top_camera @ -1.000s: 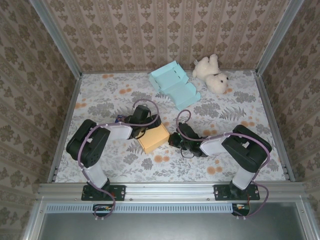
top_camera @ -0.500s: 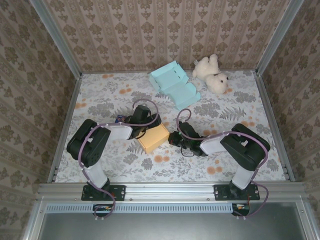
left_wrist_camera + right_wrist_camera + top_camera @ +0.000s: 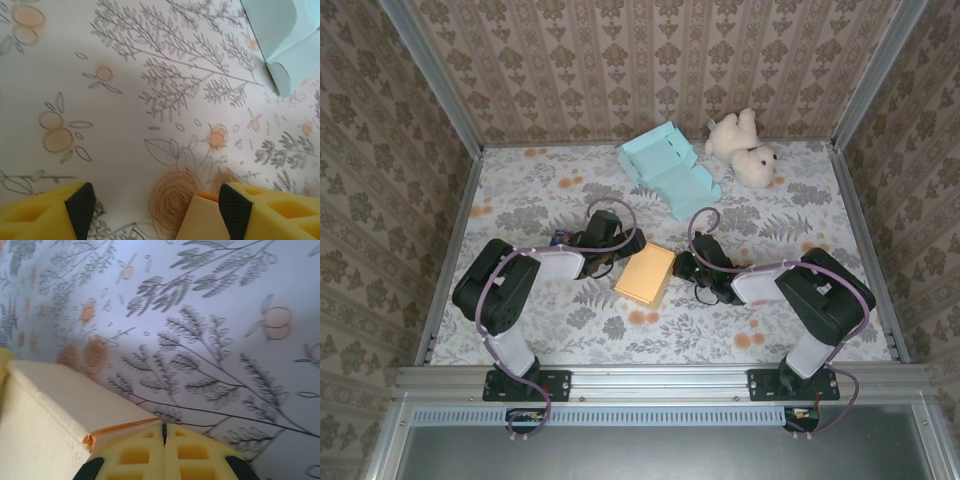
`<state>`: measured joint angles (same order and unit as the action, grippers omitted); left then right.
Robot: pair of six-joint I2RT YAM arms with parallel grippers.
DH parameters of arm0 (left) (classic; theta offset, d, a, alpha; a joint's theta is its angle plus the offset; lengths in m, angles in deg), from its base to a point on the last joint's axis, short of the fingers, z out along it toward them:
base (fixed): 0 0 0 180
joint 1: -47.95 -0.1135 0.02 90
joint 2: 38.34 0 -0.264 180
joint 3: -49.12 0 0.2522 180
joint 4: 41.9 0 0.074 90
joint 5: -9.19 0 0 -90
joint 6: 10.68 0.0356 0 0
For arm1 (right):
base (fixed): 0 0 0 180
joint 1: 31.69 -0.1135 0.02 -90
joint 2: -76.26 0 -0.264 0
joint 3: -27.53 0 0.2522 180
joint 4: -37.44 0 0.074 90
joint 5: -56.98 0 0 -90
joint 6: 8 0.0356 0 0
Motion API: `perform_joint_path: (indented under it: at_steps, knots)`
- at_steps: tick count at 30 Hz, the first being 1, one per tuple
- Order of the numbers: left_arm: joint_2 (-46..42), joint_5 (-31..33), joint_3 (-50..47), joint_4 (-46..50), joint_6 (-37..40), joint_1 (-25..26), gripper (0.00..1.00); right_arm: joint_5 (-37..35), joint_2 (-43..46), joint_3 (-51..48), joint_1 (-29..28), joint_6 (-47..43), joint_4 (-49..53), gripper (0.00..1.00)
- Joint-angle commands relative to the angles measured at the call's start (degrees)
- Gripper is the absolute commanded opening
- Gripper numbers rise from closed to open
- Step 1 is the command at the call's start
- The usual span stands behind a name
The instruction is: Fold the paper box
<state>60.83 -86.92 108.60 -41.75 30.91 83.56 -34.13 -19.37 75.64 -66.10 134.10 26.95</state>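
Observation:
The orange paper box (image 3: 646, 273) lies closed on the floral table between the two arms, its long side turned slightly. In the right wrist view the box (image 3: 55, 410) is at the lower left, and a thin orange flap edge runs into my right gripper (image 3: 164, 432), whose fingers are pressed together on it. From above, the right gripper (image 3: 682, 265) touches the box's right side. My left gripper (image 3: 620, 243) sits at the box's upper left corner. It (image 3: 157, 207) stands open, and the box corner (image 3: 200, 220) is just inside its right finger (image 3: 235, 210).
A light blue unfolded paper box (image 3: 668, 170) lies at the back centre, and its edge (image 3: 282, 35) appears ahead of the left wrist. A white teddy bear (image 3: 744, 147) lies at the back right. Patterned walls enclose the table.
The orange box has slid right and turned, now standing more lengthwise. My right gripper has moved right and back with it. The left gripper has barely moved.

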Motion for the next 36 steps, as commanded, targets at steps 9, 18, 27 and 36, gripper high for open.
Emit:
perform_joint_path:
  at_steps: [9, 18, 27, 36]
  knots:
    - [-11.10, -2.99, -6.37, 15.91, -0.04, 0.49, 0.80, -3.55, 17.58, 0.89, 1.03, -8.42, 19.32, 0.00]
    - [-19.74, -0.74, -12.67, 16.72, -0.37, 3.25, 0.80, -2.96, 33.68, -3.20, 1.04, -12.16, 34.08, 0.00]
    - [-21.48, 3.22, -12.14, 18.35, -1.66, 13.35, 0.80, 6.09, 38.68, -11.79, 0.32, -8.62, 32.02, 0.00]
    - [-19.50, 6.08, -10.07, 18.70, -4.27, 20.39, 0.80, 8.62, 34.44, -16.11, -2.96, -7.08, 26.60, 0.00]
